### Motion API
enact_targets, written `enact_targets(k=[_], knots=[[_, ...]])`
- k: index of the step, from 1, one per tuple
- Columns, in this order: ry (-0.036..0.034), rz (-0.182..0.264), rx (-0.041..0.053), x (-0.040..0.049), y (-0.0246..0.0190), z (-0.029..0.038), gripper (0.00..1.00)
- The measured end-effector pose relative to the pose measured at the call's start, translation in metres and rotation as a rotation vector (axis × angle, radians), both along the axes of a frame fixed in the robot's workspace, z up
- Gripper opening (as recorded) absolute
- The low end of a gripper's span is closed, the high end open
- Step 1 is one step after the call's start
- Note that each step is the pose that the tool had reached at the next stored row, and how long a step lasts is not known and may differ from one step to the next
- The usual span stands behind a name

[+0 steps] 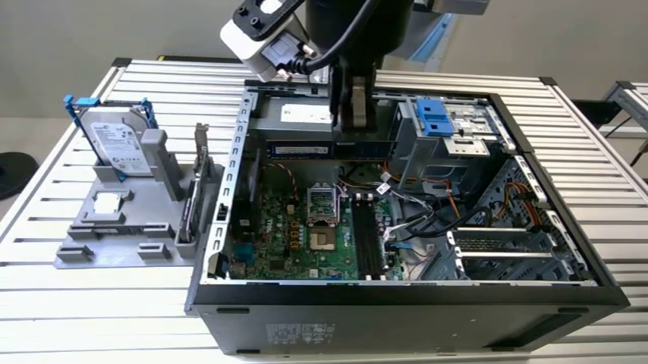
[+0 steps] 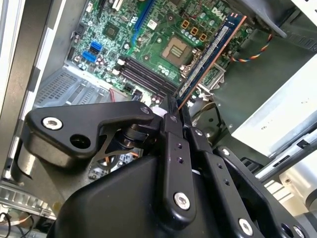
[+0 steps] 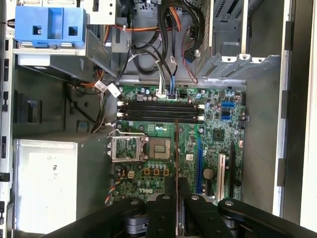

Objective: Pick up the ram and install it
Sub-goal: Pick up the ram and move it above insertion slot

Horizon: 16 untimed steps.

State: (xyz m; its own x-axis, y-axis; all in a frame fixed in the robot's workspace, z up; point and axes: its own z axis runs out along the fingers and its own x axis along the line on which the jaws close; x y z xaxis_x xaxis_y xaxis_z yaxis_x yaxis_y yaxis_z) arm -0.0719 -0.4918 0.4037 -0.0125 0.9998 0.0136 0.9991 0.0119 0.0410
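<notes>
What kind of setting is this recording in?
Probably a robotics lab bench for computer assembly: an open computer case on a slatted metal table, a parts fixture beside it, the hand holding the ram.

The case sits on the table. In the exterior view, the stand is at the case's 9 o'clock, with the hard drive in it. The gripper holds the ram over the board, toward 12 o'clock.

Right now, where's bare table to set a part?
Bare table between the fixture and the near edge, exterior view's left of the case; another strip on that view's right. Crowded inside the case: cables, motherboard, and the gripper with the ram.
</notes>
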Motion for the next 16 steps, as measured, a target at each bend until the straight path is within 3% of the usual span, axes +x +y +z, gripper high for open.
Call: enact_targets(k=[16], knots=[[0.0000,0.000,0.0001,0.0110,0.0000,0.0000,0.00]])
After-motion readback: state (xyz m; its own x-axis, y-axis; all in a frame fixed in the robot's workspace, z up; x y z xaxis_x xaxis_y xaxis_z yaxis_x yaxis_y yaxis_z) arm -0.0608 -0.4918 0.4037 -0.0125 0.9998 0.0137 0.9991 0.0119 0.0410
